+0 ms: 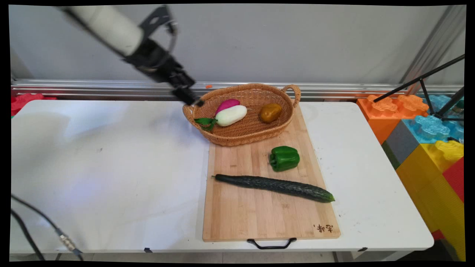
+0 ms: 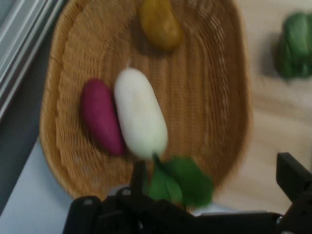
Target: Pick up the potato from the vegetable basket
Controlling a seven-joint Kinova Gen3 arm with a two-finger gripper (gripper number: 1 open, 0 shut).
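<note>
My gripper (image 1: 193, 99) hangs open well above the left rim of a wicker basket (image 1: 243, 139), with nothing between its fingers. In the basket lie a white radish (image 1: 231, 115) with green leaves (image 1: 206, 122), a magenta vegetable (image 1: 227, 105) touching it, and a brown potato (image 1: 270, 112) apart to the right. The hand view looks down on the same basket (image 2: 214, 73): white radish (image 2: 140, 118), magenta vegetable (image 2: 101, 116), potato (image 2: 160, 23), with the leaves (image 2: 183, 181) lying between my gripper (image 2: 214, 183) fingers' line of sight.
A wooden cutting board (image 1: 241, 218) carries the basket's right part, a green bell pepper (image 1: 284, 158) and a long cucumber (image 1: 274, 186). Large coloured blocks (image 1: 430, 144) and a black tripod (image 1: 426, 85) stand at the right. A cable (image 1: 41, 222) crosses the near left corner.
</note>
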